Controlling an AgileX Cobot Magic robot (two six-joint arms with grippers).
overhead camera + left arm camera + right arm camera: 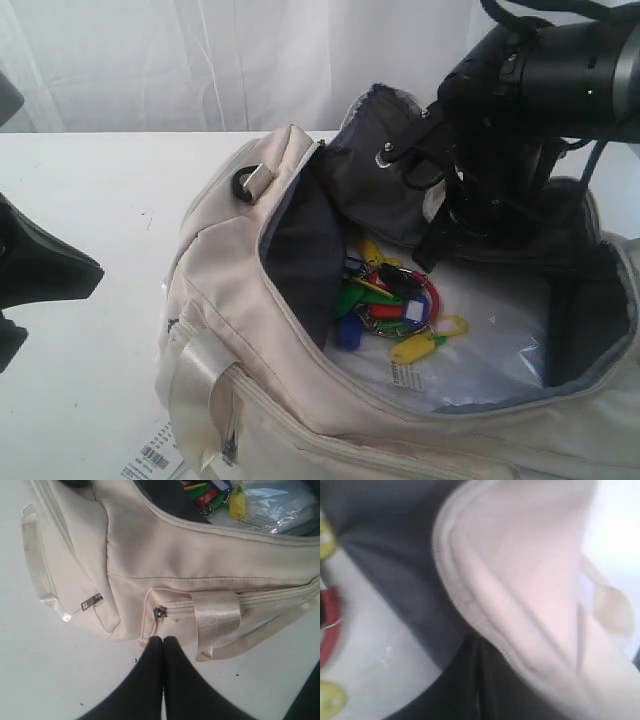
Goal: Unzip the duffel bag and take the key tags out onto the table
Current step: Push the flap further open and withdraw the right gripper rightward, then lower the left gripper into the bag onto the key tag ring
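Observation:
The cream duffel bag lies unzipped, its dark-lined flap raised at the back. The key tags, in yellow, green, blue and red, lie inside on clear plastic. My right gripper reaches down into the bag behind them. In the right wrist view its fingers are pressed together, and the tips show beside the flap's cream edge. Red and yellow tags show blurred beside it. My left gripper is shut and empty over the table, just short of a side-pocket zip pull.
A white barcode paper tag lies on the table by the bag's near corner. A black D-ring sits on the bag's top left. A satin strap crosses the side pocket. A white curtain hangs behind the table.

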